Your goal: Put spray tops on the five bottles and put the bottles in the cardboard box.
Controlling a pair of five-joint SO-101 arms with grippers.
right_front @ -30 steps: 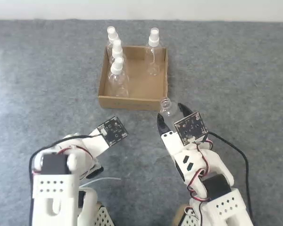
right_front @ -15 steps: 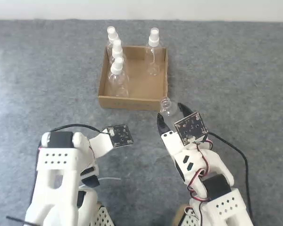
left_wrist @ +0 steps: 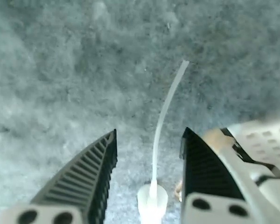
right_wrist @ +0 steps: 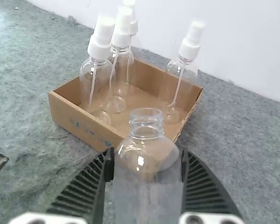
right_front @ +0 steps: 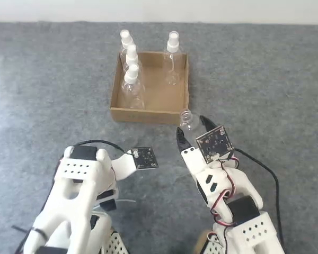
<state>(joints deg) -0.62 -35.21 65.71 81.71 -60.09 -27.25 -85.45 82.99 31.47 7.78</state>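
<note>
A cardboard box (right_front: 151, 97) sits mid-table with several capped clear bottles (right_front: 132, 84) standing in it, also in the right wrist view (right_wrist: 101, 70). An uncapped clear bottle (right_front: 186, 119) stands upright just outside the box's near right corner, and my right gripper (right_front: 192, 128) is shut on its body (right_wrist: 147, 149). My left gripper (left_wrist: 149, 132) points down at the mat, open. A white spray top (left_wrist: 152, 201) lies between its fingers near their base, with its thin dip tube (left_wrist: 167, 109) running out past the tips. The tube (right_front: 123, 201) also shows beside the left arm.
Grey felt mat (right_front: 265, 79) covers the table, with open room left and right of the box. The left arm's wrist board (right_front: 144, 157) hangs close to the right arm (right_front: 217, 180). A white wall (right_wrist: 252, 42) rises behind the box.
The left arm has swung: its wrist board moved right and nearer, and its body sank over the spray top. The right arm and the bottle have not moved.
</note>
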